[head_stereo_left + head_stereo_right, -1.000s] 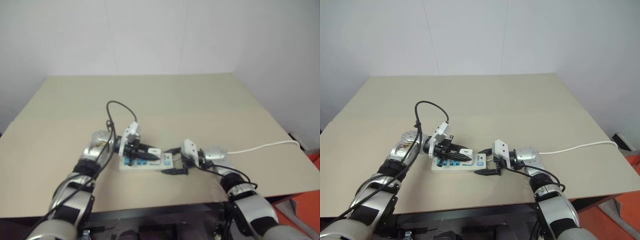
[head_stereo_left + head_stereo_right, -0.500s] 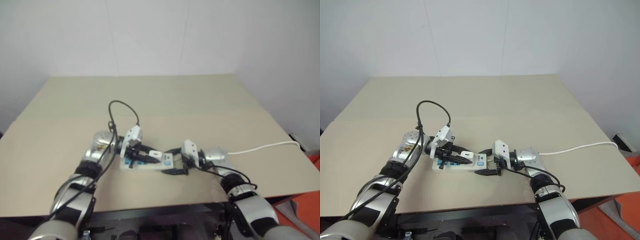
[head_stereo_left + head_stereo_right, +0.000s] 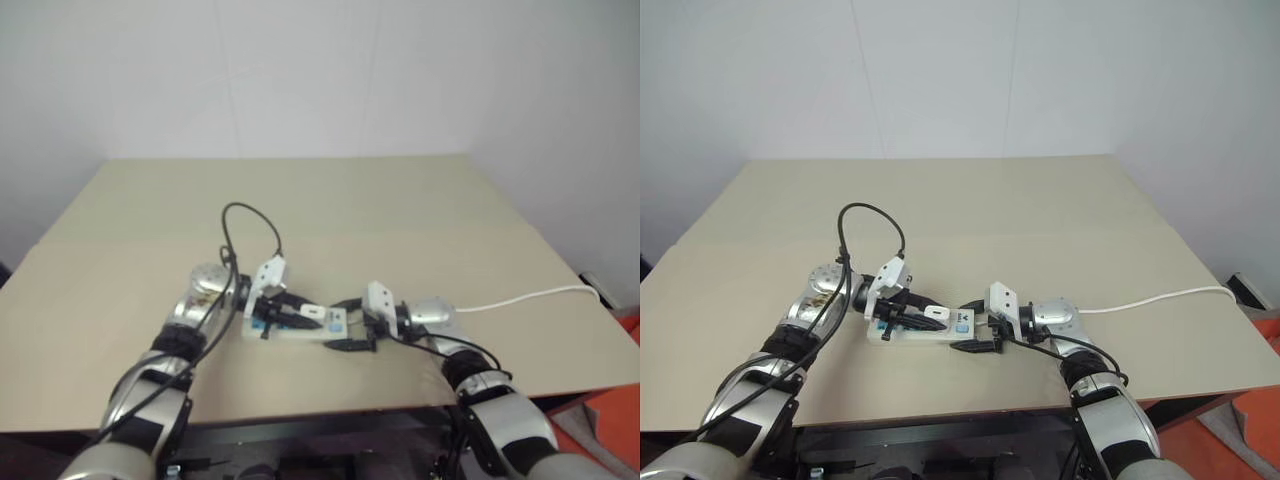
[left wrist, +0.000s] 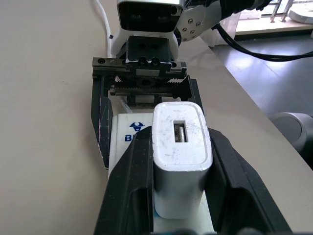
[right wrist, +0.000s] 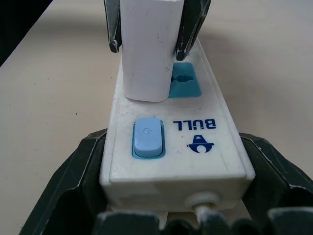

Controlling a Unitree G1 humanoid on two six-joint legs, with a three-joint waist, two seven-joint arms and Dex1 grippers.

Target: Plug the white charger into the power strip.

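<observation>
Since a second ago, our left gripper [image 3: 925, 314] has tipped lower, bringing the white charger [image 4: 180, 159] it clamps down against the power strip [image 5: 168, 142]. Our right gripper [image 3: 973, 324] straddles the strip's switch end, fingers spread wide against both sides. From the head, the strip lies at table [image 3: 1040, 220] centre, cord [image 3: 1160, 297] leaving toward 3 o'clock. Our right wrist view reveals the charger beside the blue switch [image 5: 147, 137], a socket [image 5: 185, 81] partly uncovered.
</observation>
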